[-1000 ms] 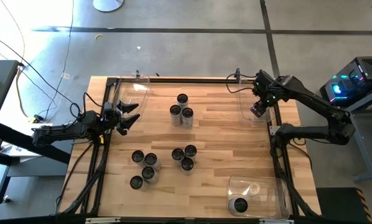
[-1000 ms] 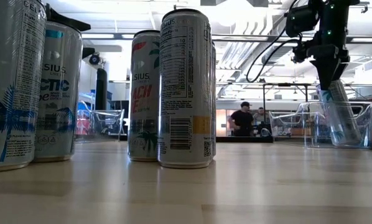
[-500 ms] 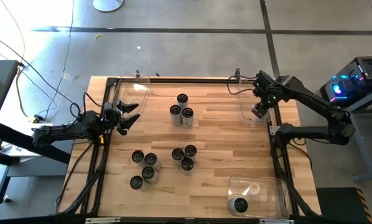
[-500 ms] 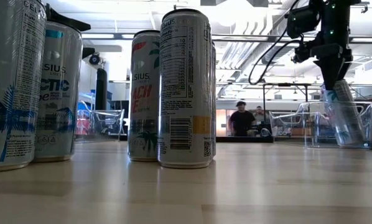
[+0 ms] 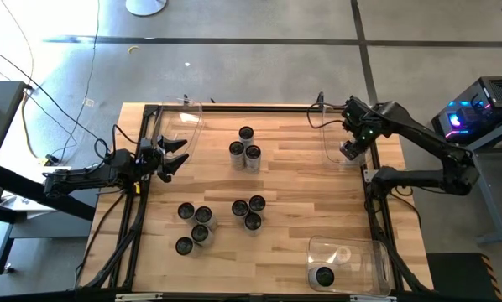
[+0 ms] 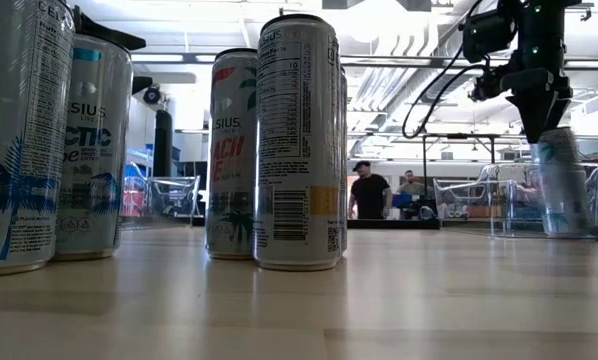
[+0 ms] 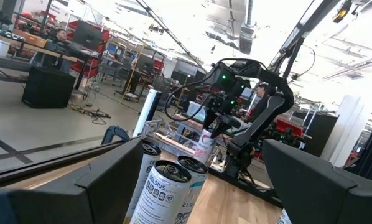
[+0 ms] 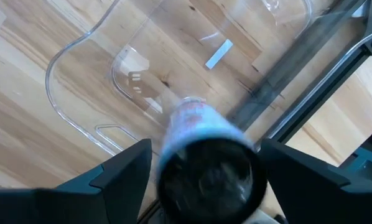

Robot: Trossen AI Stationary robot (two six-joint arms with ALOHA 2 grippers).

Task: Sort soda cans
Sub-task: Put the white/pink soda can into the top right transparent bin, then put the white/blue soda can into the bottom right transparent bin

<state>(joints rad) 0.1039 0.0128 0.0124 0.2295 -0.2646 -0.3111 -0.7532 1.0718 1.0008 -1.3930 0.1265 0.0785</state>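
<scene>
Right wrist view: a soda can (image 8: 204, 162) sits between the right hand's (image 8: 206, 171) parted fingers, over a clear bin (image 8: 99, 81)

From above, the right hand (image 5: 349, 149) hangs over the clear bin (image 5: 329, 144) at the tabletop's (image 5: 293, 184) right edge; whether its fingers grip the can I cannot tell. Released tilted, the can could topple inside or clip the wall. The left hand (image 5: 169, 156) waits open at the left edge; other cans (image 5: 245, 151) stand mid-tabletop

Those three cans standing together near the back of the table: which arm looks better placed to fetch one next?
Probably the left. The left gripper waits open and empty beside the three cans, while the right gripper is busy over a clear bin with a can.
</scene>
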